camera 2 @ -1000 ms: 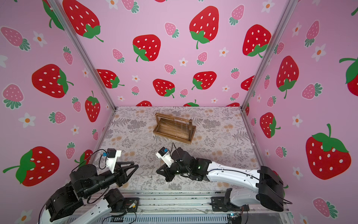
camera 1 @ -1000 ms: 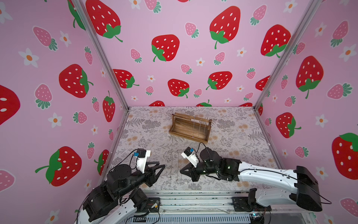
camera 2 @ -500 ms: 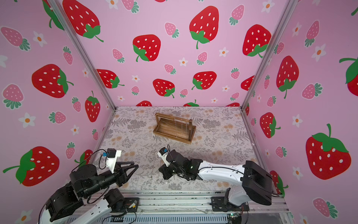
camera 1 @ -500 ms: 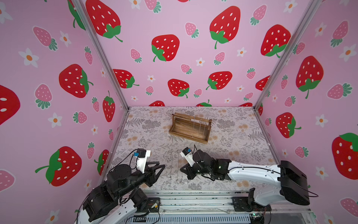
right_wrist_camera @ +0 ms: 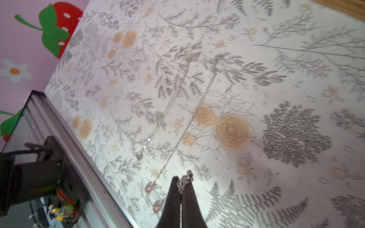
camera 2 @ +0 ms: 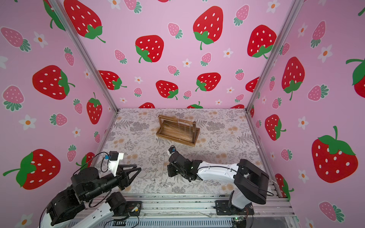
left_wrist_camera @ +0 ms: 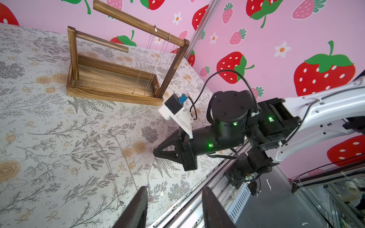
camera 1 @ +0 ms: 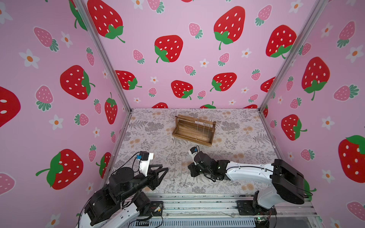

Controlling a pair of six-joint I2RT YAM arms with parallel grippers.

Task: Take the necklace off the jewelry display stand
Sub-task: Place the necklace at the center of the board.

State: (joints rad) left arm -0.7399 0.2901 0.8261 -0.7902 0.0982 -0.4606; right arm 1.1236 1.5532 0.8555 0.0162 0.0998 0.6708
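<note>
- The right wrist view shows the right gripper (right_wrist_camera: 180, 182) pinched together on a silvery necklace (right_wrist_camera: 185, 180), its chain lying across the floral table (right_wrist_camera: 276, 59).
- The left wrist view shows the jewelry display stand (left_wrist_camera: 112, 84) upright near the back wall, with thin chains (left_wrist_camera: 154, 59) hanging from its top bar.
- The left gripper (left_wrist_camera: 175, 190) has its fingers apart and empty.

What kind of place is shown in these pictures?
Probably a robot test booth: pink strawberry-print walls, a grey floral-print tabletop, and two black-and-white robot arms mounted on a silver metal rail.
</note>
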